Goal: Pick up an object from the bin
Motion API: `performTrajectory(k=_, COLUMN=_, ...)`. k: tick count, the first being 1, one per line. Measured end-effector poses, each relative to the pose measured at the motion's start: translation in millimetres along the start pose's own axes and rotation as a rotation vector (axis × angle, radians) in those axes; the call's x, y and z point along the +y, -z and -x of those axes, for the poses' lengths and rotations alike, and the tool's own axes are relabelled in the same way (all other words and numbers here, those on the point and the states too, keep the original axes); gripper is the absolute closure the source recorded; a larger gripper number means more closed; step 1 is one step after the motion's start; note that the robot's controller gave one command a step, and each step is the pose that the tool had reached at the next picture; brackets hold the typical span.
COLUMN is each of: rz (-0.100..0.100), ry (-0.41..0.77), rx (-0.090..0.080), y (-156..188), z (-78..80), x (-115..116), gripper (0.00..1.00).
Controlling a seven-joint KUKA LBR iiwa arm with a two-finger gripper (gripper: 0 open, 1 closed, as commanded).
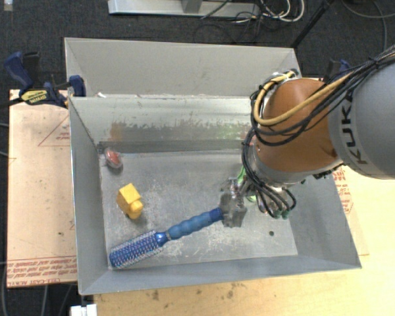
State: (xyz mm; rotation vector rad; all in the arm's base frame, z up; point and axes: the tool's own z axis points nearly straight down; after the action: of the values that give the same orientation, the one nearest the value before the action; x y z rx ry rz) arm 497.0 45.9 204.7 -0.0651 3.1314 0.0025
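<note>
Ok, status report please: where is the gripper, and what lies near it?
Gripper low in bin, at handle end of blue hairbrush. Yellow block, small reddish thing far off. Nothing in the way.

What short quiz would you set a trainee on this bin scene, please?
1. True or false: the yellow block lies on the left side of the bin, apart from the blue hairbrush.
2. Which part of the hairbrush is nearest the gripper? A bristle head; B handle end; C middle.
3. What lies by the floor's far left corner?
Key: 1 true; 2 B; 3 a small reddish thing.
</note>
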Motion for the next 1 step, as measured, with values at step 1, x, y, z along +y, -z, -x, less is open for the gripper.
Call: performTrajectory(k=1, rz=-0.001, ry=0.029, rx=0.013, y=-72.2, z=15.7, x=-1.9, gripper=1.0)
